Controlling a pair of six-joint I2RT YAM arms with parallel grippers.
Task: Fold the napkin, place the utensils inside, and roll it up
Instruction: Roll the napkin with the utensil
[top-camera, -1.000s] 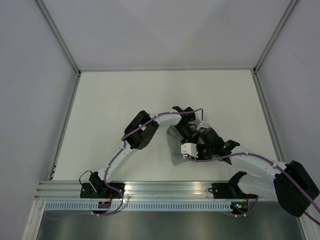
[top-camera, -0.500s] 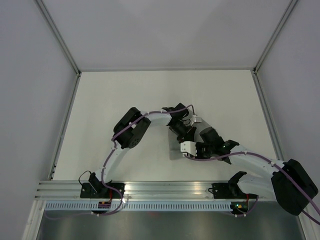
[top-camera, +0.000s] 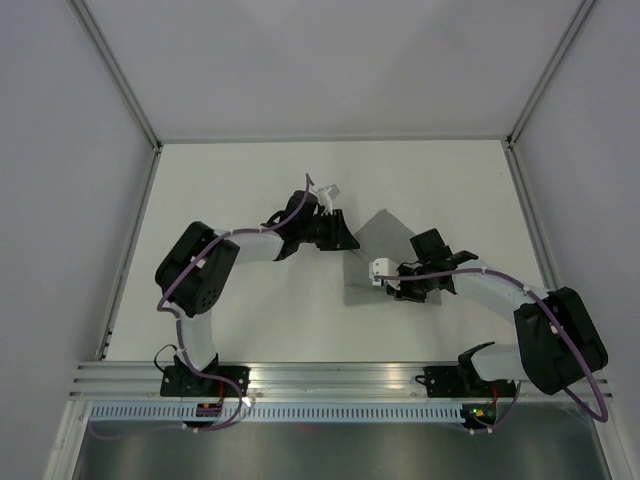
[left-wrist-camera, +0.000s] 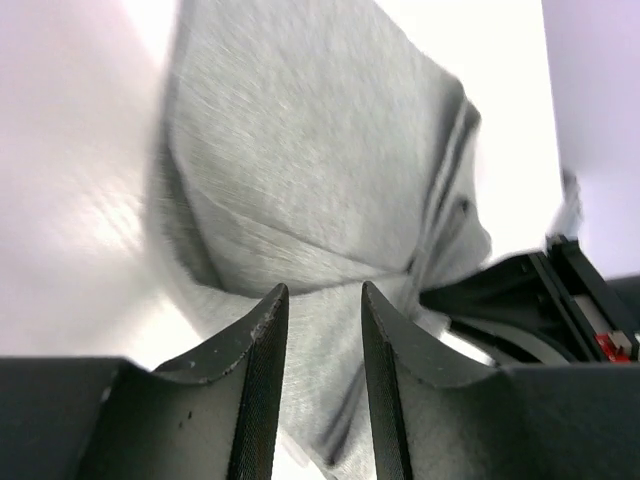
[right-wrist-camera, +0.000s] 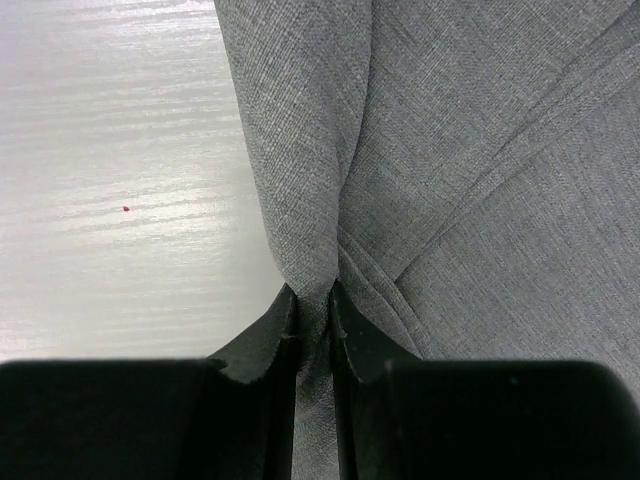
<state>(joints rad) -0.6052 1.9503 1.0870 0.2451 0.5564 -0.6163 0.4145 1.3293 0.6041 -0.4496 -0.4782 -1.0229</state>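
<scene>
The grey napkin (top-camera: 388, 236) lies partly folded and bunched on the white table, right of centre. My right gripper (top-camera: 396, 288) is at its near edge. In the right wrist view the gripper (right-wrist-camera: 312, 297) is shut on a pinched ridge of the napkin (right-wrist-camera: 470, 150). My left gripper (top-camera: 346, 238) is at the napkin's left edge. In the left wrist view its jaws (left-wrist-camera: 318, 312) stand apart with nothing between them, and the creased napkin (left-wrist-camera: 300, 150) lies beyond. The utensils are not in view.
The white table (top-camera: 230, 200) is walled by pale panels on three sides, with metal rails along its left, right and near edges (top-camera: 330, 375). The right gripper's black body (left-wrist-camera: 540, 300) shows at the right of the left wrist view.
My left arm has swung left and back off the napkin, its gripper now at the cloth's left edge. The napkin spreads further toward the back right. My right gripper shifted slightly back, still gripping.
</scene>
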